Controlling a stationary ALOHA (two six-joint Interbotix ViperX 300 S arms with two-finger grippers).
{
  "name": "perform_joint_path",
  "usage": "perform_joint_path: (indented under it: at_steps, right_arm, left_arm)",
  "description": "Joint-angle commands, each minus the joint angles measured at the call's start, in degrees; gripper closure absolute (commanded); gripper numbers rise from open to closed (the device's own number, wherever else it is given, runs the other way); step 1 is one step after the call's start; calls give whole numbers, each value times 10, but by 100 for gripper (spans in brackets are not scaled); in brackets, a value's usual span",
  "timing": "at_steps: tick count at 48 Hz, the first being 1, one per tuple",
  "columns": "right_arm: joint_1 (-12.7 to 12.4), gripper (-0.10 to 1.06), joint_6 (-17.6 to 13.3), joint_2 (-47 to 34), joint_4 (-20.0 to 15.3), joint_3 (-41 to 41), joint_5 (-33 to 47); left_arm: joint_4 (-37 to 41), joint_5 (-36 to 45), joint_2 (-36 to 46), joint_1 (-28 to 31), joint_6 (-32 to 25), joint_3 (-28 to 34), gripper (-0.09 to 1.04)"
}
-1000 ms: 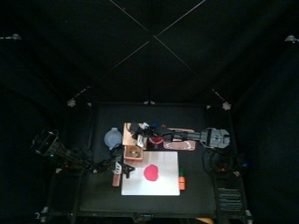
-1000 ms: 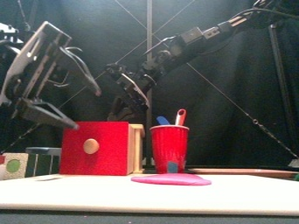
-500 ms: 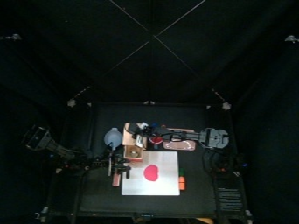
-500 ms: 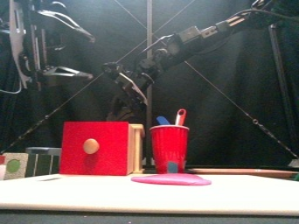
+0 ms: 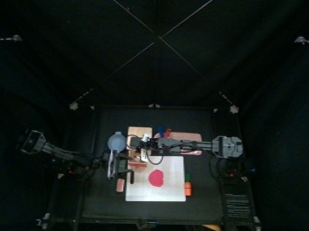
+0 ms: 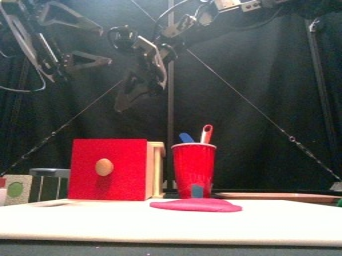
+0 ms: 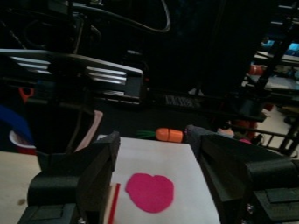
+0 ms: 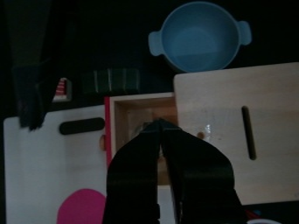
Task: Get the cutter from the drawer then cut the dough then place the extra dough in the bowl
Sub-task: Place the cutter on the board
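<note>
Aloft, left gripper (image 7: 155, 138) wide open; right gripper (image 8: 160, 128) closed, over the wooden box (image 8: 222, 105)

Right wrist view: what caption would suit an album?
Robot hand above the wooden box's pulled-out drawer, blue-grey bowl nearby.

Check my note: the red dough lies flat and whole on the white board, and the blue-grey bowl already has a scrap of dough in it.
One thing is wrong: the blue-grey bowl is empty. The right wrist view looks straight into it and shows only its bare inside. The rest stands: the red dough lies flat and whole on the white board.
</note>
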State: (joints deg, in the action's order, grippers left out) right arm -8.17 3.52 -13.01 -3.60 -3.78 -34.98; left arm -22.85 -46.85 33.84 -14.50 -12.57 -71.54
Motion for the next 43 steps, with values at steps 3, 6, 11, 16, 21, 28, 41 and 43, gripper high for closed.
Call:
perform_joint_path:
  at_steps: [3,6,11,16,21,28,41,43]
  right_arm:
    - [9,76,2,40,1,4,-1]
    - [12,65,2,42,-2,7,-11]
    - [19,43,0,40,-4,3,-48]
    - [22,28,0,30,-11,-8,-89]
    - [20,20,-4,16,-16,-28,-123]
    - [18,21,-2,-16,-16,-65,-159]
    - [16,21,-3,-95,-11,-163,-250]
    - [16,21,-3,-103,-11,-174,-258]
  left_arm:
    - [2,11,47,9,-25,-13,0]
    - [2,24,62,15,-28,-18,0]
    - [2,55,72,33,-27,-19,0]
    - [2,77,72,44,-27,-18,0]
    - [4,83,72,50,-29,-17,0]
    - [6,87,72,54,-30,-23,0]
    - [25,88,80,54,-28,-53,0]
    - [27,88,81,54,-28,-59,0]
